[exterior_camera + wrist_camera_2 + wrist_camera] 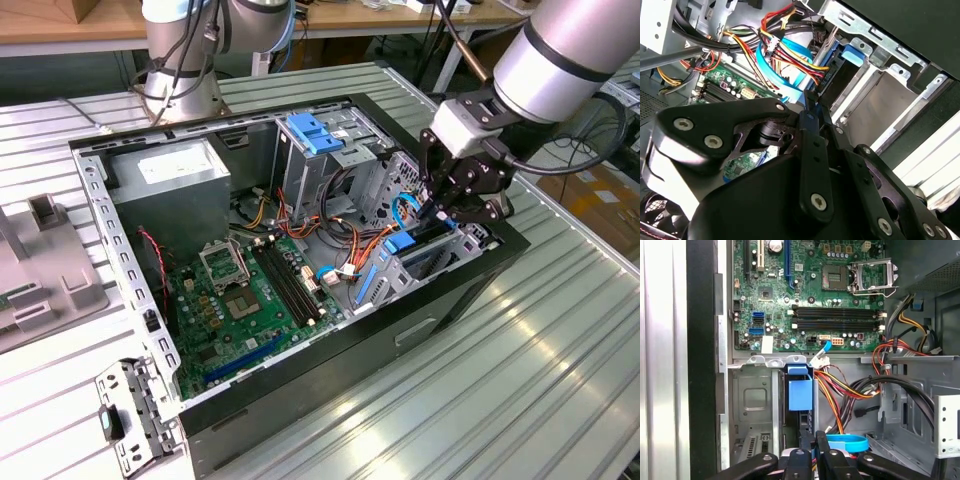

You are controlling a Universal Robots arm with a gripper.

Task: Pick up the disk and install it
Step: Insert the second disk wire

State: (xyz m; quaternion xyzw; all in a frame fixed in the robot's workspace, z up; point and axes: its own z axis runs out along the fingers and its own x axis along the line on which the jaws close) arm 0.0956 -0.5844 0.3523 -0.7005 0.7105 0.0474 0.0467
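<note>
Reaching down into the open computer case [300,400] on the ribbed tabletop [560,400], the arm has its pincer [452,208] right over the drive cage [430,262] at the end of the case on the exterior view's right. Pincer fingers look drawn close together in both wrist views, nearly pinched, gripping what seems to be the thin upper edge of the disk [801,395], which stands on edge in the cage slot with its blue rail facing up. Only the blue plastic and a dark edge are visible, the metal body is hidden in the bay, so the exact contact is hard to confirm. Judging by that, pick-up is done and the disk is already largely down in its bay; whether it is fully seated or latched cannot be told, and the pincer has not let go. Bundled cables [855,390] run just beside the bay, motherboard [245,300] lies bare further in, grey power supply [170,180] sits at the far corner. A loose metal bracket [135,420] lies on the tabletop outside the case.
</note>
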